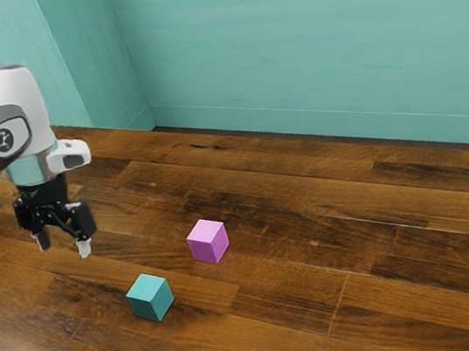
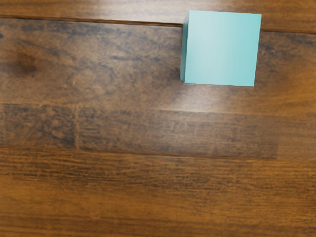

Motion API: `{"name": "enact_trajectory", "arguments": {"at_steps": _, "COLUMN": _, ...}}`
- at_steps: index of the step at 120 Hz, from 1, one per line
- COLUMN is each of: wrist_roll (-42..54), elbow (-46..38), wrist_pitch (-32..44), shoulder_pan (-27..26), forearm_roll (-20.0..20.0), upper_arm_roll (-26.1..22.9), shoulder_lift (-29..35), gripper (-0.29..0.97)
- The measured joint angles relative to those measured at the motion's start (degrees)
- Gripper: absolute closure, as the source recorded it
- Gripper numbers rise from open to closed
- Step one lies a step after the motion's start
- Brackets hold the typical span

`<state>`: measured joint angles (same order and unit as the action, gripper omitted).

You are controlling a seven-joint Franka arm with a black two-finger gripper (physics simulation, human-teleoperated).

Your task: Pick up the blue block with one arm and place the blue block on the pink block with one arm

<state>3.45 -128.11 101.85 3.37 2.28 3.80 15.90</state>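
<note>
A blue-teal block (image 1: 150,297) rests on the wooden surface near the front, and the wrist view sees it from above as a teal square, the blue block (image 2: 220,48). A pink block (image 1: 207,240) sits a short way behind it, toward the exterior view's right. My gripper (image 1: 63,245) hangs in the air to the exterior view's left of both blocks, above the wood. Its two fingers stand apart, open, with nothing between them. Neither block touches the other or the gripper.
Dark wooden planks (image 1: 332,240) stretch across the whole scene. A teal wall (image 1: 303,42) rises behind, with a corner at the back left. Bare wood lies to the right of the blocks.
</note>
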Motion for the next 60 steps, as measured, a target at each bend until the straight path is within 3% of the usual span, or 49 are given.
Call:
{"name": "enact_trajectory", "arguments": {"at_steps": 22, "wrist_roll": 0.02, "elbow": -14.76, "wrist_pitch": 18.62, "shoulder_pan": 0.12, "forearm_roll": -1.46, "upper_arm_roll": -0.52, "shoulder_lift": -0.02, "gripper": 0.00}}
{"name": "enact_trajectory", "arguments": {"at_steps": 38, "wrist_roll": 0.38, "elbow": -17.39, "wrist_pitch": 31.40, "shoulder_pan": 0.06, "forearm_roll": -3.25, "upper_arm_roll": -0.54, "shoulder_lift": -3.69, "gripper": 0.00}}
{"name": "enact_trajectory", "arguments": {"at_steps": 60, "wrist_roll": 1.52, "elbow": -17.23, "wrist_pitch": 42.57, "shoulder_pan": -0.07, "forearm_roll": -5.21, "upper_arm_roll": -1.13, "shoulder_lift": -10.26, "gripper": 0.00}}
